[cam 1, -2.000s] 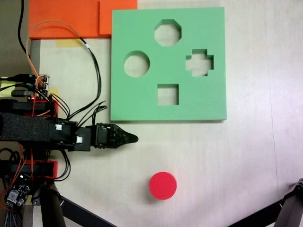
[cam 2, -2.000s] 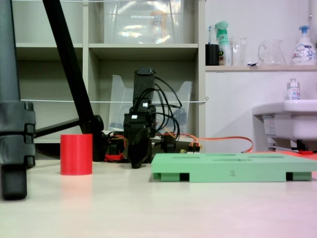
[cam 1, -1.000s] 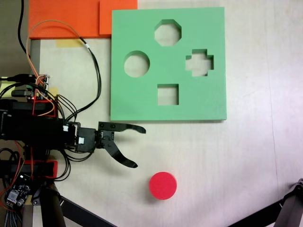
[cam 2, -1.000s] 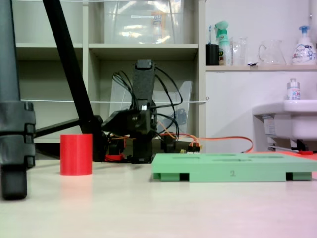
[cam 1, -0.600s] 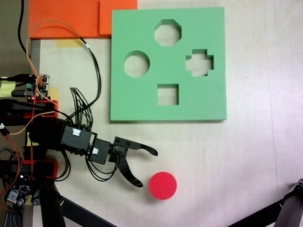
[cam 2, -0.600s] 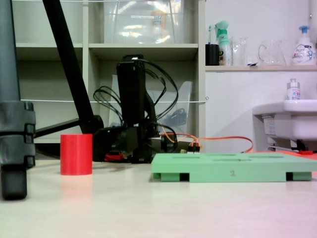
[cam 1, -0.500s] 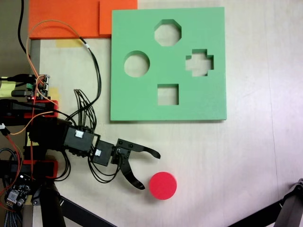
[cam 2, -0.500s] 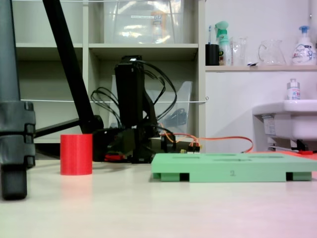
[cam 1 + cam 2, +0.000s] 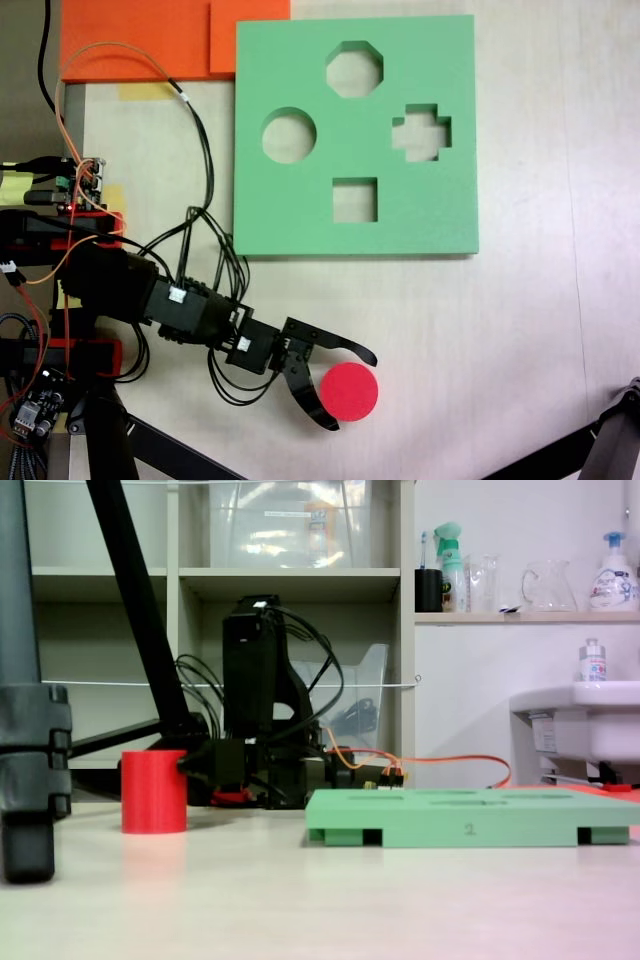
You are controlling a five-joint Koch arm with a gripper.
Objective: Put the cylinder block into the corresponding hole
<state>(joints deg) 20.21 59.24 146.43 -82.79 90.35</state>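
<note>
I am bringing the gripper (image 9: 352, 390) around the cylinder block (image 9: 349, 391), its jaws spread wide on either side and gripping nothing. The block is sitting on the table, well apart from the green board (image 9: 440, 200); grasp, carry and insertion into the corresponding hole (image 9: 289, 136) are all pending.

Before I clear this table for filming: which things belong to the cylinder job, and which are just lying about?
In the job:
- red cylinder block
- circular hole in the green board
- gripper, open around the block

Lying about:
- orange foam pieces
- tripod leg
- shelf bottles
</note>
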